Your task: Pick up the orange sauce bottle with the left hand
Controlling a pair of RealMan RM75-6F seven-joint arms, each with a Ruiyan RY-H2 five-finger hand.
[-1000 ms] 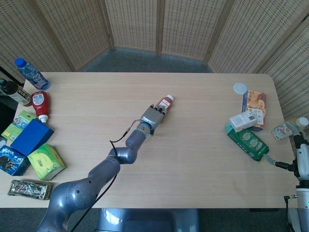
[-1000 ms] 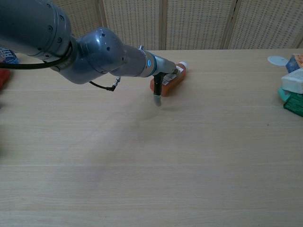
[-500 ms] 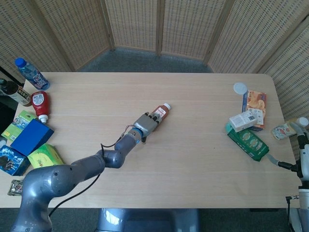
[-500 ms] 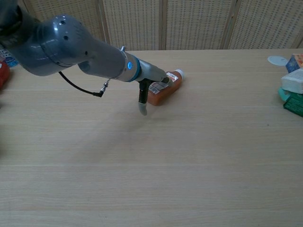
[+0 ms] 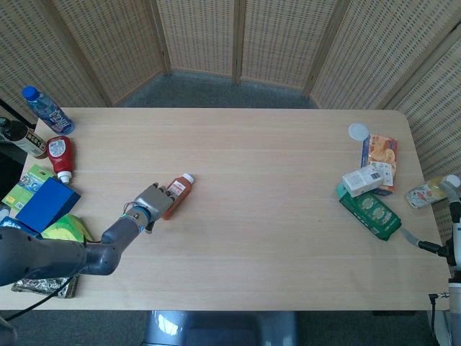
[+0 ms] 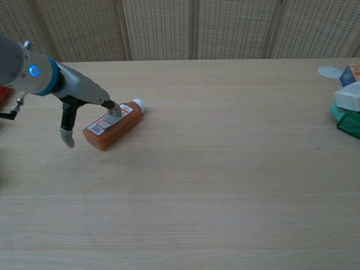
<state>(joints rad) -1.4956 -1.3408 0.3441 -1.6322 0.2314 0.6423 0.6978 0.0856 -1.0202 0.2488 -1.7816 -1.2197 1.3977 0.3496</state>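
The orange sauce bottle has a white cap and a label, and lies tilted with its cap toward the far right. My left hand touches its lower end from the left. In the chest view the bottle lies on the left part of the table. One of the fingers of the left hand lies across its label, and the thumb hangs down beside its base. Only a part of the right arm shows at the right edge; the right hand's fingers are in sight.
A red ketchup bottle, a water bottle, a blue box and a green box crowd the table's left edge. Boxes, a green packet and a white lid lie at the right.
My left hand has moved the orange bottle from the table's middle toward the near left. The arm has drawn back with it.
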